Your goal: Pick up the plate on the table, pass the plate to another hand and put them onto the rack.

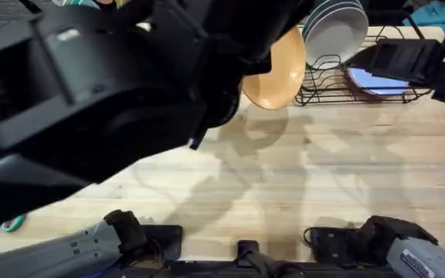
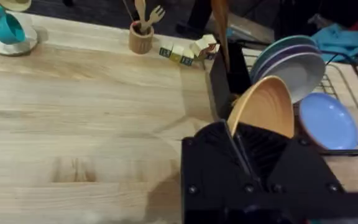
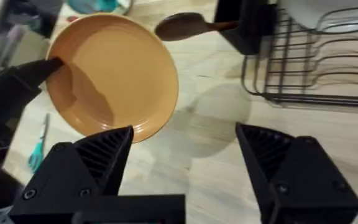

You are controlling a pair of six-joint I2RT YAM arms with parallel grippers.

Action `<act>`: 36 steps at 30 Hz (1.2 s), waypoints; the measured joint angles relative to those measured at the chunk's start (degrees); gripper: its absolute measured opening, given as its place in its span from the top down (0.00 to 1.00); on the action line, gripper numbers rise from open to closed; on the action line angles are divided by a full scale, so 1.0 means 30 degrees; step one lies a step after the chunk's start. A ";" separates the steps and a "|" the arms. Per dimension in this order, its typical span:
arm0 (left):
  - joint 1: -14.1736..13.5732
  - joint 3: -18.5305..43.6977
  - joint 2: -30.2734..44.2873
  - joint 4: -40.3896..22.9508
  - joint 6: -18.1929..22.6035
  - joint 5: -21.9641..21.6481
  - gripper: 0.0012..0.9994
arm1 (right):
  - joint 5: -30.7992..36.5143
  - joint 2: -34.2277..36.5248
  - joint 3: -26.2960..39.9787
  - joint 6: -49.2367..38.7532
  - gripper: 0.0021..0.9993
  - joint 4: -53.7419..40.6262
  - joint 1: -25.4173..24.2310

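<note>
The orange-tan plate (image 1: 278, 76) hangs tilted on edge above the table (image 1: 323, 170), just left of the black wire rack (image 1: 361, 93). My left gripper (image 2: 236, 142) is shut on the plate's (image 2: 263, 106) rim; its arm looms large and dark under the overhead camera. In the right wrist view the plate (image 3: 114, 74) faces me, with a left finger (image 3: 36, 73) clamped on its edge. My right gripper (image 3: 185, 158) is open, its fingers wide apart and short of the plate. From overhead the right gripper (image 1: 399, 60) hovers over the rack.
The rack holds upright grey-white plates (image 1: 334, 27) and a flat light blue plate (image 2: 328, 119). A black holder with a wooden spoon (image 2: 222, 62) stands at its left end. Farther left are a utensil cup (image 2: 140, 38), small blocks (image 2: 188, 51) and a teal cup (image 2: 5, 28).
</note>
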 joint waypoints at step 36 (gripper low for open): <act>0.0000 0.0000 -0.1208 -0.0874 -0.0007 -0.0058 0.96 | -0.1359 0.7154 0.0022 -0.0299 0.00 0.4014 0.5777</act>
